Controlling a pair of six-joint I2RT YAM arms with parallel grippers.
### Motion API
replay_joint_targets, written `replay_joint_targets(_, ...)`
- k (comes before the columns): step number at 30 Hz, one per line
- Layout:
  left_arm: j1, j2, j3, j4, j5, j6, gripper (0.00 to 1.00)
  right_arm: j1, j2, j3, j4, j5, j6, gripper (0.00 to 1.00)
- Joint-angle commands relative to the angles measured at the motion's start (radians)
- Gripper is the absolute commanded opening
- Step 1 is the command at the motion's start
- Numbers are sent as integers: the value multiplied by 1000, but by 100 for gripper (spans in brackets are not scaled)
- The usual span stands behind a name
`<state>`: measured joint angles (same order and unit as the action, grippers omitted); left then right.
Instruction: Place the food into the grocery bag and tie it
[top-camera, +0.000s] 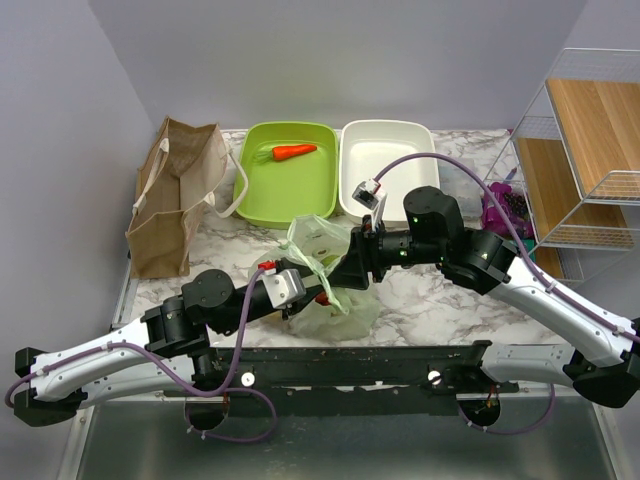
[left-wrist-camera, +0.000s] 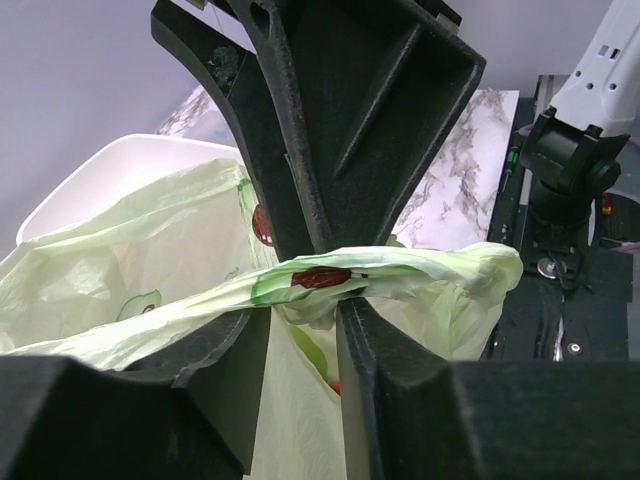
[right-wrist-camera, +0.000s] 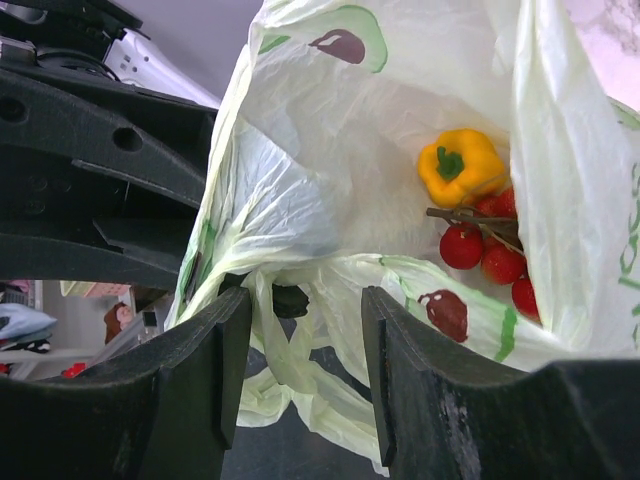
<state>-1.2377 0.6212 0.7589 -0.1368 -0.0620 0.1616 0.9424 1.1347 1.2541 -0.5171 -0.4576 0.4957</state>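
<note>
The pale-green grocery bag (top-camera: 318, 240) with avocado prints stands mid-table between both arms. In the right wrist view the bag (right-wrist-camera: 320, 150) holds a yellow bell pepper (right-wrist-camera: 460, 165) and red cherry tomatoes (right-wrist-camera: 490, 250); the cabbage is hidden. My right gripper (right-wrist-camera: 300, 300) is open, with twisted handle strands hanging between its jaws. It reaches in from the right in the top view (top-camera: 345, 268). My left gripper (left-wrist-camera: 305, 310) is open a little, and a handle strand (left-wrist-camera: 400, 270) lies across its fingertips. It meets the bag from the left in the top view (top-camera: 318, 290).
A brown cloth bag (top-camera: 175, 195) stands at the back left. A green bin (top-camera: 262, 185) holds a carrot (top-camera: 295, 152), and a white bin (top-camera: 385, 165) sits beside it. A wire shelf (top-camera: 590, 150) and a purple object (top-camera: 505, 205) are at the right.
</note>
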Motion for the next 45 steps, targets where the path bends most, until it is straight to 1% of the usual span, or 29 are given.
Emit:
replay_joint_targets(1, -4, -3, 22, 28, 45, -26, 31, 1, 2, 24, 14, -15, -14, 54)
replay_joint_targets(4, -3, -6, 26, 19, 55, -38, 32, 0, 2, 23, 21, -10, -10, 54)
replay_joint_targets(6, -4, -10, 30, 11, 61, -52, 36, 0, 3, 25, 24, -18, -4, 54)
replay_joint_targets(9, -5, -16, 43, -18, 61, -77, 44, -1, 5, 24, 19, -42, 1, 54)
replay_joint_targets(10, -3, -17, 47, -35, 86, -89, 45, 0, 4, 24, 15, -47, 4, 54)
replay_joint_targets(14, -4, -29, 59, -89, 94, -139, 48, 0, -11, 13, 5, -47, 5, 54)
replay_joint_targets(17, -4, -50, 45, -99, 82, -156, 48, 0, -11, 11, 6, -50, 9, 54)
replay_joint_targets(27, -4, -45, 61, -137, 91, -233, 38, 0, 0, 16, 14, -67, 16, 54)
replay_joint_targets(30, -4, -55, 64, -158, 71, -264, 39, 0, 2, 16, 16, -67, 18, 54)
replay_joint_targets(31, -3, -65, 63, -170, 43, -270, 40, 0, 2, 15, 19, -68, 19, 54)
replay_joint_targets(35, -3, -123, 60, -209, -51, -272, 46, 0, 2, 6, 28, -74, 27, 54)
replay_joint_targets(38, -4, -165, 56, -246, -74, -251, 45, -1, 2, 2, 31, -78, 29, 54)
replay_joint_targets(40, -5, -174, 68, -282, -64, -240, 40, 1, 3, 4, 31, -79, 28, 54)
replay_joint_targets(42, -4, -176, 78, -309, -33, -234, 38, -1, 5, 4, 31, -79, 28, 54)
replay_joint_targets(45, -5, -169, 76, -297, 38, -226, 37, 0, 9, 4, 30, -82, 27, 54)
